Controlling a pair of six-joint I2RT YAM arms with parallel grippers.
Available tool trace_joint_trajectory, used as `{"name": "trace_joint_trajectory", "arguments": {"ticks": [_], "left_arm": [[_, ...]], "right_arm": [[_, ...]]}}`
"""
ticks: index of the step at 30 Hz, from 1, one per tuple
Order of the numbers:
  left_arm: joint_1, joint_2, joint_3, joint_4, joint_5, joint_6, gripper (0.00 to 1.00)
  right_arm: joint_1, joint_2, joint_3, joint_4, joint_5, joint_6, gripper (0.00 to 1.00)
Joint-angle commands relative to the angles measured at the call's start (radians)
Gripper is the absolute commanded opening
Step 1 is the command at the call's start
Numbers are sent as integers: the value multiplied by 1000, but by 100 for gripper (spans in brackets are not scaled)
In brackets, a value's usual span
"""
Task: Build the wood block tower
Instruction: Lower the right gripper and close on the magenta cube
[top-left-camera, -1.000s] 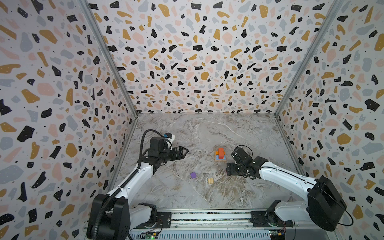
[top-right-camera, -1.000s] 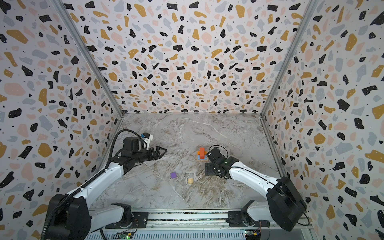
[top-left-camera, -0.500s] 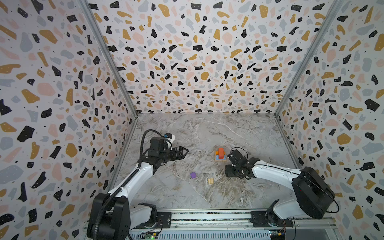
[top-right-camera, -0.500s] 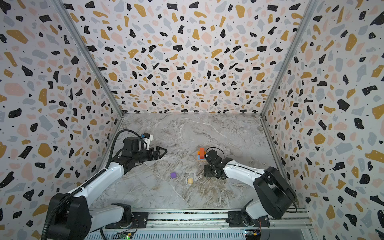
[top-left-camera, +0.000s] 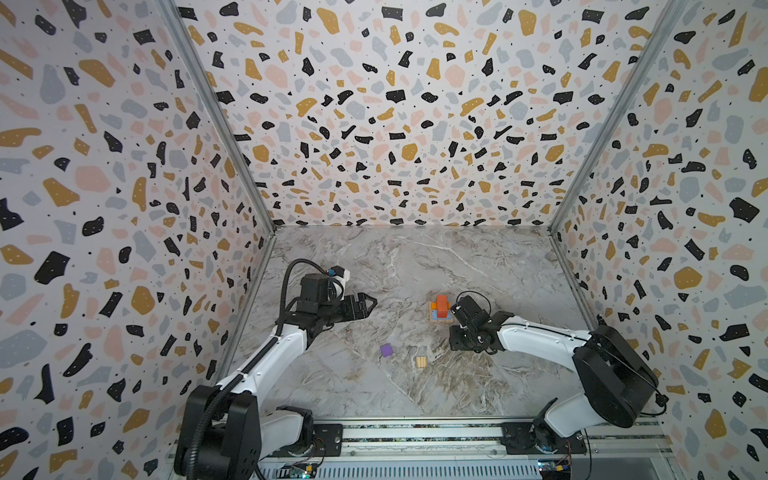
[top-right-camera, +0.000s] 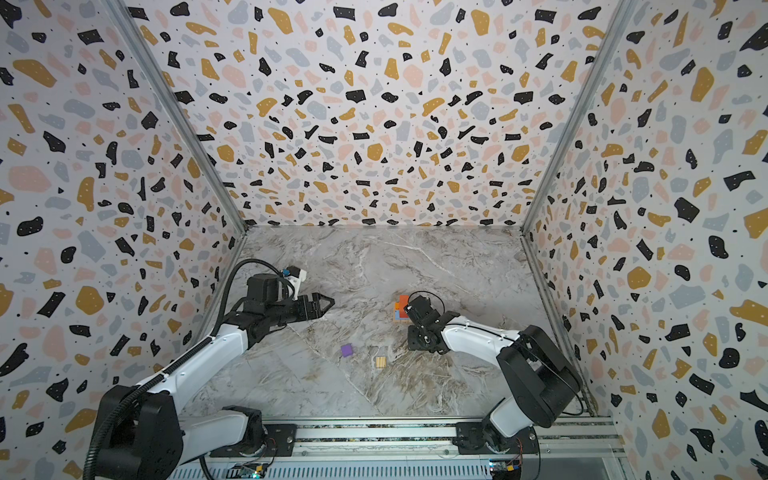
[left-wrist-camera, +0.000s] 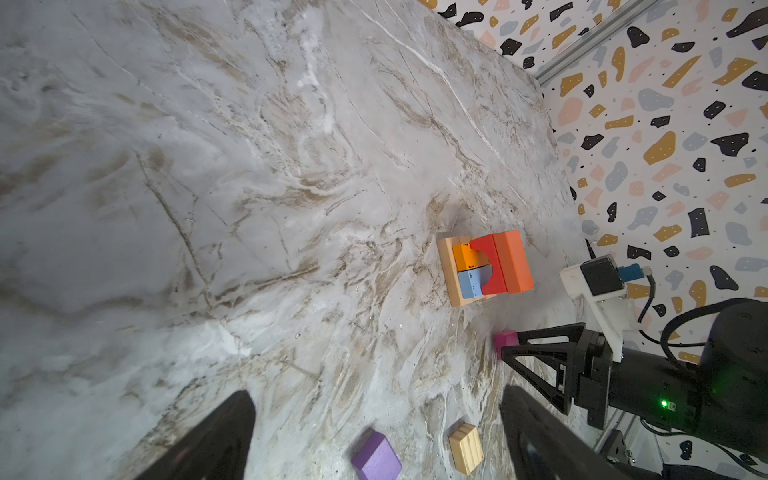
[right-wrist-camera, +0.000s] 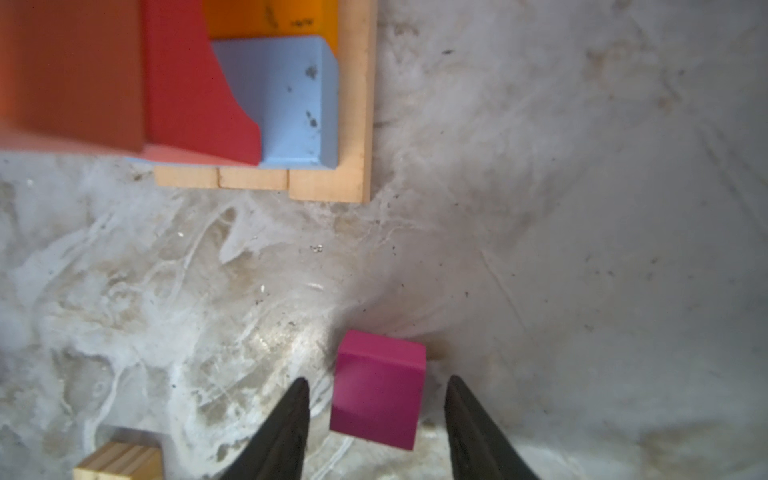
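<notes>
The tower (top-left-camera: 441, 309) (top-right-camera: 401, 307) stands mid-table: a tan plank base (right-wrist-camera: 328, 187), a blue block (right-wrist-camera: 291, 99) and an orange block (left-wrist-camera: 467, 255), with a red arch (left-wrist-camera: 488, 266) and an orange-red block above. My right gripper (right-wrist-camera: 378, 381) (left-wrist-camera: 510, 345) points down just in front of it. Its jaws straddle a magenta cube (right-wrist-camera: 378, 388) on the table, with a gap on each side. The cube is hidden in both top views. My left gripper (top-left-camera: 370, 305) (left-wrist-camera: 378, 397) hovers open and empty to the left.
A purple cube (top-left-camera: 386, 350) (left-wrist-camera: 377, 457) and a small tan block (top-left-camera: 421, 362) (right-wrist-camera: 120, 461) lie loose on the marble table, nearer the front than the tower. Patterned walls (top-left-camera: 124, 249) enclose three sides. A rail (top-left-camera: 415, 432) runs along the front edge.
My right gripper has shifted slightly left, and its jaws have narrowed around the magenta cube. The left arm has not moved.
</notes>
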Motion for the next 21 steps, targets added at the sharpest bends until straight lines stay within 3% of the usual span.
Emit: {"name": "trace_joint_trajectory", "arguments": {"ticks": [1, 11, 21], "left_arm": [[-4, 1, 9, 30, 7, 13, 94], [-3, 1, 7, 31, 10, 13, 94], [-5, -1, 7, 31, 7, 13, 94]], "right_arm": [[-1, 2, 28, -12, 23, 7, 48], [-1, 7, 30, -15, 30, 9, 44], [1, 24, 43, -27, 40, 2, 35]]}}
